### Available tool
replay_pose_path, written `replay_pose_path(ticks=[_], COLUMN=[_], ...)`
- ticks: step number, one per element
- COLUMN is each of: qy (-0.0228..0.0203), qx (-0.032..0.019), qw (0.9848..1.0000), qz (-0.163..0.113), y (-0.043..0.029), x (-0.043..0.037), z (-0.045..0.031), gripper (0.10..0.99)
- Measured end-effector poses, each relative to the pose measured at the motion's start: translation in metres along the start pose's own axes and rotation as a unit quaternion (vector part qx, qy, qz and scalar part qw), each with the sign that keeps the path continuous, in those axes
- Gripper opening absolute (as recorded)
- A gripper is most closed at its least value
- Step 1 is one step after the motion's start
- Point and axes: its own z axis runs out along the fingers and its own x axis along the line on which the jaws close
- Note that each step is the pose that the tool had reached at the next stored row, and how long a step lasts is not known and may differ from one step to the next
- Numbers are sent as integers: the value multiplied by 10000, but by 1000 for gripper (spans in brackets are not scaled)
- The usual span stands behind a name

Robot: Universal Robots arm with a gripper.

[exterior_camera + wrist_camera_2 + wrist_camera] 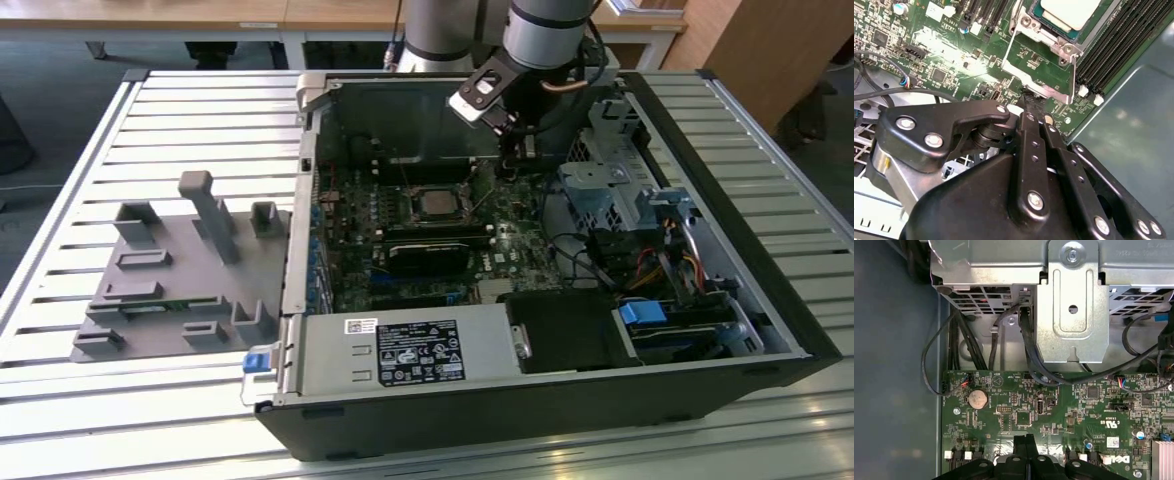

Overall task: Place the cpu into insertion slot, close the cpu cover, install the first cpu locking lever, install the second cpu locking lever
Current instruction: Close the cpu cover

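Open case (pixel 561 425) on a slatted table (pixel 200 110). Cpu (pixel 1069 10) sits in the slot (pixel 1061 46), pale top up, seated square as far as I can judge. Cover (pixel 1041 87) is swung back off the slot, green board (pixel 1064 415) visible through its window. In the exterior view the gripper (pixel 513 165) hangs at the slot's 1 o'clock, close above the board. In both wrist views the fingers (pixel 1026 125) are clenched together, no gap between them; tips meet at the cover's outer bar, and whether they nip it or merely touch it I cannot tell. Step in hand reads as closing the cover. To do it well: push at the middle of the free bar, follow the hinge's arc rather than a straight line, keep the tips off the cpu top and off the small parts nearby, and let the frame settle flat on all sides without force. Writing: a black label (pixel 420 352) with white print on the power supply at 6 o'clock, a white sticker beside it, white silk-screen marks across the board; none read out here.
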Motion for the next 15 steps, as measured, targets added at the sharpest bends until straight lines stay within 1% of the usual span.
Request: replay_pose_path(ticks=[7,15], qy=[-1,0], qx=[0,0], qw=[10000,10000], qz=[0,0], y=[-15,-73], x=[0,-1], z=[0,-1], gripper=[106,106])
